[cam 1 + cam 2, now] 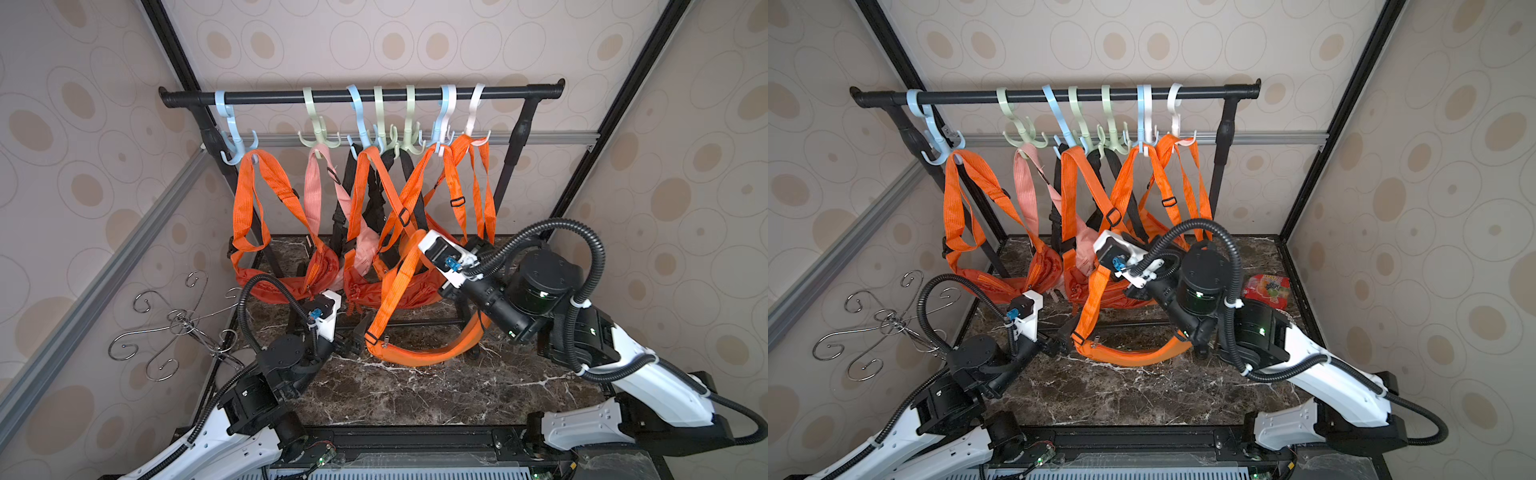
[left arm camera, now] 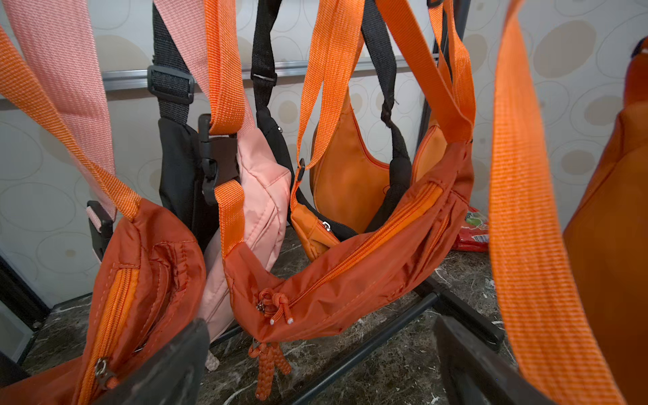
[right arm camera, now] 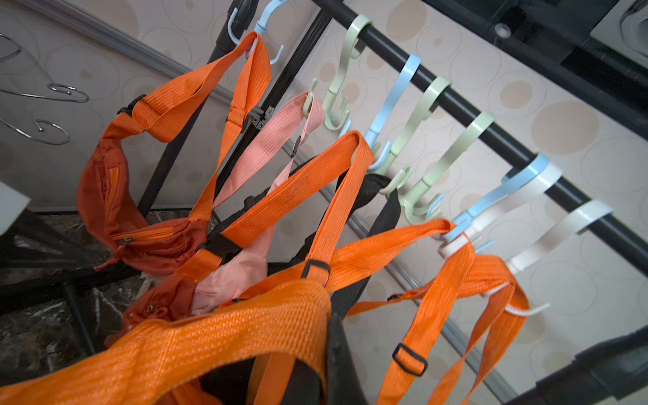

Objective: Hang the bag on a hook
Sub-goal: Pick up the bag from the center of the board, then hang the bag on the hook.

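The right claw is clamped on the wide woven strap of an orange belt bag. In the right wrist view the webbing lies folded over the black fingers and fills the space between them. From that grip the strap runs down and to the left to the bag's near end. The bag's body sags in a shallow curve low over the dark marble table, in front of the rack's base. Whether its underside touches the stone cannot be told. Its far end passes under the right arm. The left claw sits low, just beside the bag's left end, with its jaws spread wide and nothing between them. In the left wrist view its two dark fingers frame the bags that hang ahead, and the held strap drops past the outer side of one finger. Behind, a black rail spans the rack and carries a row of pastel plastic hooks in blue, green and white. The bags already hung are several orange ones, a pink one and two black ones, their straps crossing one another. The light blue hook at the left end carries an orange bag on one prong. A chrome wire stand with curled arms stands off the table's left side. A red snack packet lies on the table behind the right arm.
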`<action>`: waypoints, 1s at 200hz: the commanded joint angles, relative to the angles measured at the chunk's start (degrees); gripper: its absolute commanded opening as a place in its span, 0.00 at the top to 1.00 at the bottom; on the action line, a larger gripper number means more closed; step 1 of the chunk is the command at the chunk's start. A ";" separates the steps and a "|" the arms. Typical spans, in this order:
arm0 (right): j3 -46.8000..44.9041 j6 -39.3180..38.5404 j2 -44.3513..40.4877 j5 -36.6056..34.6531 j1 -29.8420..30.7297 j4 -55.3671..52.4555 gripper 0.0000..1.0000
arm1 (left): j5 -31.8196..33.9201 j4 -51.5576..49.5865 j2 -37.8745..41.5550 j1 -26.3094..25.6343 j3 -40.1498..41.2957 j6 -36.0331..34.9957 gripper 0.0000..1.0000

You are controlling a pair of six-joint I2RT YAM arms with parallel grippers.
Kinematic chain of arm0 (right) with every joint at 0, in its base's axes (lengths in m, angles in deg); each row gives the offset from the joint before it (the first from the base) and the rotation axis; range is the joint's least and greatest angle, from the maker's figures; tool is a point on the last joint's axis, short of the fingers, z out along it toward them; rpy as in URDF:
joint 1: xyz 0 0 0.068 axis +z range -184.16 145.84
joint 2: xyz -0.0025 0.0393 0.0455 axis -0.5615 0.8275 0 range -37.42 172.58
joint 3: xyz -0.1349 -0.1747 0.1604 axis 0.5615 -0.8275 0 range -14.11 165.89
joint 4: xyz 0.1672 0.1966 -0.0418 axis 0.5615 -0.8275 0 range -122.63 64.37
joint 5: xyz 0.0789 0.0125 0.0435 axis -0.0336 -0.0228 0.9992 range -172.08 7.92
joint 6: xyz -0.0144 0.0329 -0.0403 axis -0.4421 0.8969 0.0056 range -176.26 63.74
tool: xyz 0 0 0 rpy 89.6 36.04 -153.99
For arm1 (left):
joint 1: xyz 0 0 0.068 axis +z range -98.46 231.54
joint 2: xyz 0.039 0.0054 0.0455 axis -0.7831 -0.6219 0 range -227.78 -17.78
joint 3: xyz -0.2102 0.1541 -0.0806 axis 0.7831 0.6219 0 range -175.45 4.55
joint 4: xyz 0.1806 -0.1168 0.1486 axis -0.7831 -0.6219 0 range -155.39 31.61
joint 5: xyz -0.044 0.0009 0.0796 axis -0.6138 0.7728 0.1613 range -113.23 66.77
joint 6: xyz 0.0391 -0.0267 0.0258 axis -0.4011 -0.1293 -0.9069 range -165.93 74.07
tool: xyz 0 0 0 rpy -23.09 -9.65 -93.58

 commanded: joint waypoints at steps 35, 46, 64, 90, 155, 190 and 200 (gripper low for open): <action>15.22 -6.84 8.28 7.01 -5.30 8.94 1.00 | -1.00 2.56 0.53 0.09 -1.11 0.27 0.00; 17.91 -6.90 10.23 7.94 -6.12 9.50 1.00 | -1.09 2.50 0.72 0.09 -0.93 0.40 0.00; 24.41 -6.25 14.64 9.49 -8.76 8.05 1.00 | -1.02 2.04 1.31 0.09 -0.64 0.66 0.00; 34.15 -6.74 21.27 9.90 -13.07 8.06 1.00 | -0.70 1.68 2.68 0.09 0.35 1.02 0.00; 46.24 -10.47 29.39 8.26 -18.29 6.24 1.00 | 0.49 0.41 5.56 0.08 2.16 1.55 0.00; 44.97 -7.46 27.65 7.33 -22.88 1.74 1.00 | 0.69 0.28 5.79 0.09 2.55 1.37 0.00; 43.82 -6.12 26.83 7.70 -24.30 0.38 1.00 | 0.74 0.22 5.59 0.09 2.43 1.24 0.00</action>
